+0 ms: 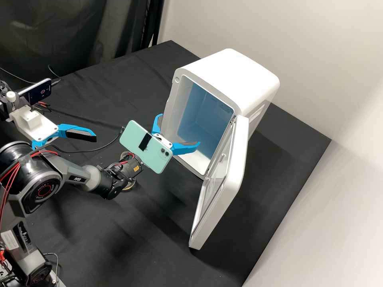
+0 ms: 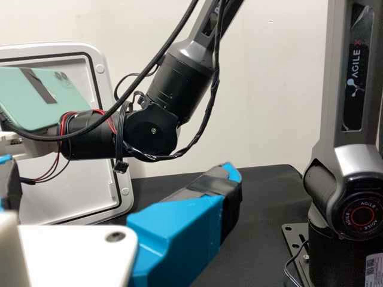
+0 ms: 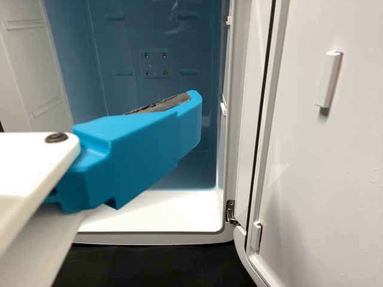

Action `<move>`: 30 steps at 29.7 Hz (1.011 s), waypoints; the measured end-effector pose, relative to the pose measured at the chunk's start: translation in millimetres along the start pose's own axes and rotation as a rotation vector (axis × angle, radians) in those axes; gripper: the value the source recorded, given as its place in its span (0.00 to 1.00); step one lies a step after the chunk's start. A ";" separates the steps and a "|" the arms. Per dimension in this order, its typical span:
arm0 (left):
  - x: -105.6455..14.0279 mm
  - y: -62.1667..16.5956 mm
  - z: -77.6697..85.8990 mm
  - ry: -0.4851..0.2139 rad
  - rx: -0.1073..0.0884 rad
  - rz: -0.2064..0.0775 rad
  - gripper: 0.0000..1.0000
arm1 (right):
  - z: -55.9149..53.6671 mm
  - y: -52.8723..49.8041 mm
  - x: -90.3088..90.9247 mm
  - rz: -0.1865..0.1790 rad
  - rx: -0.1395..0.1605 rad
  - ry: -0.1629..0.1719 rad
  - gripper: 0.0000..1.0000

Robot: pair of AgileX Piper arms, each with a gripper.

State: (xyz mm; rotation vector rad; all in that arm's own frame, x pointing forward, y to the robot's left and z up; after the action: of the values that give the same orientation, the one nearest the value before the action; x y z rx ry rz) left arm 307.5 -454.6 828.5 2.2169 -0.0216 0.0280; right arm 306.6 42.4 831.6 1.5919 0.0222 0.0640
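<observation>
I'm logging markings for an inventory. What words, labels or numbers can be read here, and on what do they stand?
Upright arm column: white maker's lettering, a brand mark only.
Forearm: small white mark, too blurred to read.
Base sticker: too small to read.
Corner label: too small to read.
Mini fridge and mint phone: no print seen.

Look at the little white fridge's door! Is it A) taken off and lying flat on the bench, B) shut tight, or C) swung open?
C: the door hangs open at the side of the fridge, so you can see the blue inside, and the right gripper sits at the opening.
</observation>
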 end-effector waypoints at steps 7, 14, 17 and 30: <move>0.0 0.0 0.0 0.000 0.000 0.000 1.00 | -0.2 0.2 0.0 0.002 0.000 0.002 1.00; 0.0 0.0 0.0 0.000 0.000 0.000 1.00 | -0.2 0.2 0.0 0.002 0.007 0.002 1.00; 0.0 0.0 0.0 0.000 0.000 0.000 1.00 | -0.2 0.2 0.0 0.002 0.007 0.002 1.00; 0.0 0.0 0.0 0.000 0.000 0.000 1.00 | 12.6 -15.5 -29.8 -0.004 0.034 0.007 1.00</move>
State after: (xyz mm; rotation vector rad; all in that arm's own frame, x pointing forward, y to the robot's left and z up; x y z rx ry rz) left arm 307.5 -454.6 828.5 2.2169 -0.0216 0.0280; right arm 277.9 28.6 815.1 1.6255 0.0319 0.0659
